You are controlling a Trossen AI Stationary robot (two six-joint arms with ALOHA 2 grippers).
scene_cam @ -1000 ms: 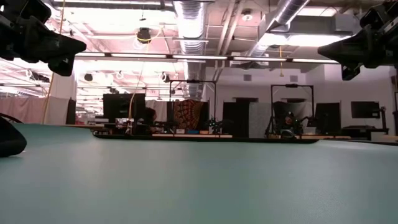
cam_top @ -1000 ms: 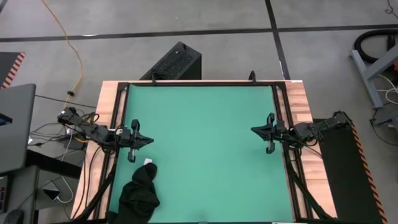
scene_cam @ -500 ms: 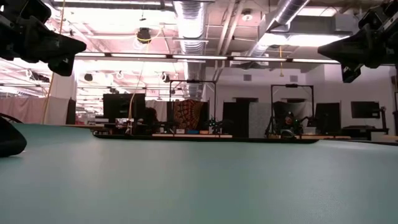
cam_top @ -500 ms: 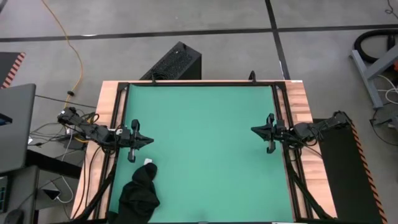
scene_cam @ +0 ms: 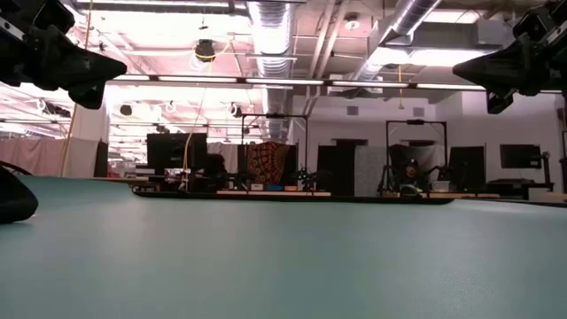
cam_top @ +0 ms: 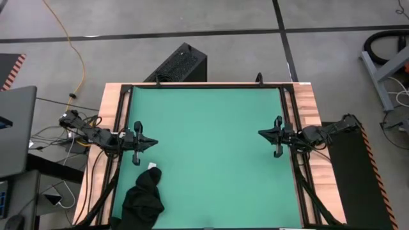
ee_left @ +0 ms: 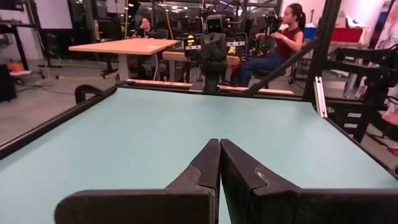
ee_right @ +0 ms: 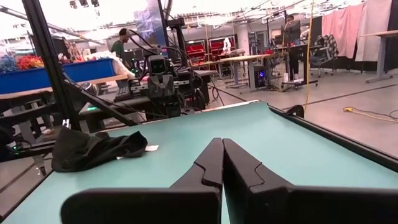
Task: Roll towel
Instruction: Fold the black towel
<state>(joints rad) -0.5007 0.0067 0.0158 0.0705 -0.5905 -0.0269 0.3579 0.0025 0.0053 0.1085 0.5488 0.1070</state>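
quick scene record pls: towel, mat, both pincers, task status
towel: black towel, crumpled at the green mat's near-left corner, white tag showing
mat: green mat, otherwise bare
left pincer: left pincer shut, empty, above the mat's left edge, short of the towel
right pincer: right pincer shut, empty, at the right edge
status: rolling not started

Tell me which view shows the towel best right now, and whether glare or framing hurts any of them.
High view: evenly lit, the towel reads as a dark crumpled heap at the green mat's near-left corner. Low view: bright ceiling lights wash out the room behind, and the towel is cut off at the picture's edge. Right wrist view: towel clear, white tag visible.
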